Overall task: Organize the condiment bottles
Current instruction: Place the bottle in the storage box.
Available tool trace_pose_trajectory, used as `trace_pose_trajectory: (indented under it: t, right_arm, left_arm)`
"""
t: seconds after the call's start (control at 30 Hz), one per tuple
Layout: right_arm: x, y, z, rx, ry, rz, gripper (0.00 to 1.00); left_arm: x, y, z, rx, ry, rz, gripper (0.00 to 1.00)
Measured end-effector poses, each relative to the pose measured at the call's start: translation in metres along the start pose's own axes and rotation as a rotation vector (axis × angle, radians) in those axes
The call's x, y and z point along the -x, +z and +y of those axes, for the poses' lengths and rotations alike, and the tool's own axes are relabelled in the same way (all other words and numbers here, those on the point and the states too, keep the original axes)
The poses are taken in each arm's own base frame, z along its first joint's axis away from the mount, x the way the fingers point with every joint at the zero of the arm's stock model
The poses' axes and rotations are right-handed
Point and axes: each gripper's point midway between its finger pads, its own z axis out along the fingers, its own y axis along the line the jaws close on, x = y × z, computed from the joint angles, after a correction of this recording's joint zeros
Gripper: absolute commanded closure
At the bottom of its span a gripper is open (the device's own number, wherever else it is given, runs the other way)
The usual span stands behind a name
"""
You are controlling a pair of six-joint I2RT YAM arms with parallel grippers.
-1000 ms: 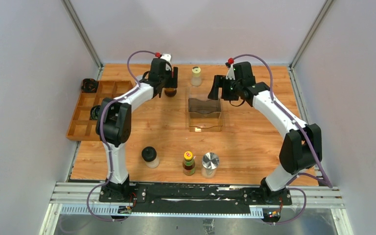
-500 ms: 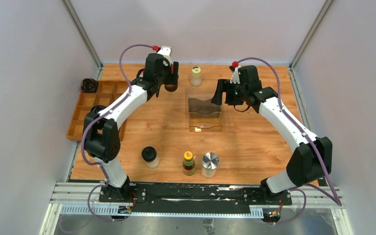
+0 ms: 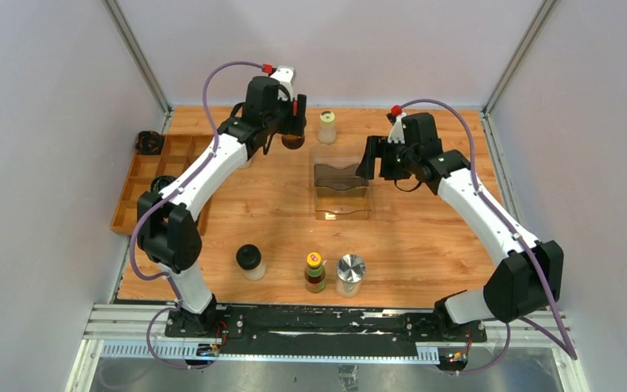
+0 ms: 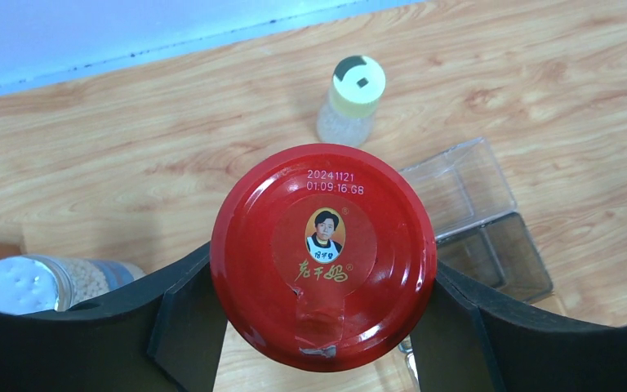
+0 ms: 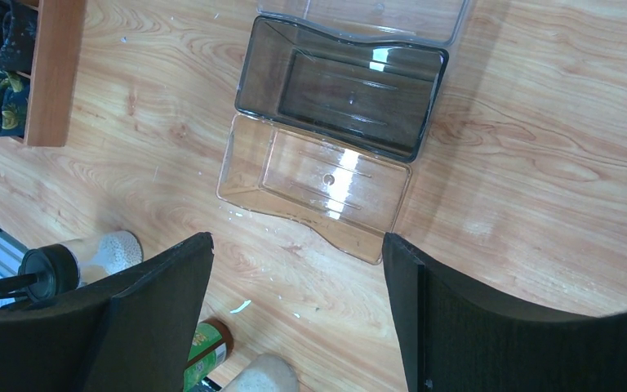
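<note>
The left gripper (image 3: 291, 135) jaws sit half-open, clamping the round red-lidded dark glass jar (image 4: 323, 255) aloft near the yellow-capped shaker (image 4: 353, 98); the right gripper (image 5: 294, 273) jaws gape wide, empty, above the row of three plastic bins (image 5: 339, 106).

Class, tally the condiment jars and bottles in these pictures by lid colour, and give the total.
Red lid: 1, red-lidded jar
Yellow cap: 2, shaker and sauce bottle
Black cap: 1, black-capped jar
Silver lid: 1, silver-lidded jar
Pale perforated lid: 1, perforated-lid jar in the left wrist view
Total: 6
</note>
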Motion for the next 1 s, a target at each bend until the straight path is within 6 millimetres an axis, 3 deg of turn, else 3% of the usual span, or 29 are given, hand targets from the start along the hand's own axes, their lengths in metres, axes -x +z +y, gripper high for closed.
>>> trace_pose_trajectory:
  t: [0.23, 0.53, 0.8, 1.0]
  right_arm:
    - [0.002, -0.011, 0.002, 0.0, -0.016, -0.017, 0.18]
    - [0.003, -0.018, 0.001, -0.016, -0.026, -0.026, 0.18]
    - [0.005, -0.026, 0.0, -0.028, -0.042, -0.046, 0.18]
    - [0.001, -0.027, -0.003, -0.043, -0.05, -0.041, 0.18]
  left_arm:
    - [0.026, -0.006, -0.014, -0.031, 0.0, -0.036, 0.34]
    - [0.047, 0.017, -0.051, -0.087, 0.023, -0.037, 0.33]
    - [0.034, 0.044, -0.077, -0.129, 0.042, 0.012, 0.34]
    - [0.016, 0.052, -0.084, -0.138, 0.044, 0.059, 0.33]
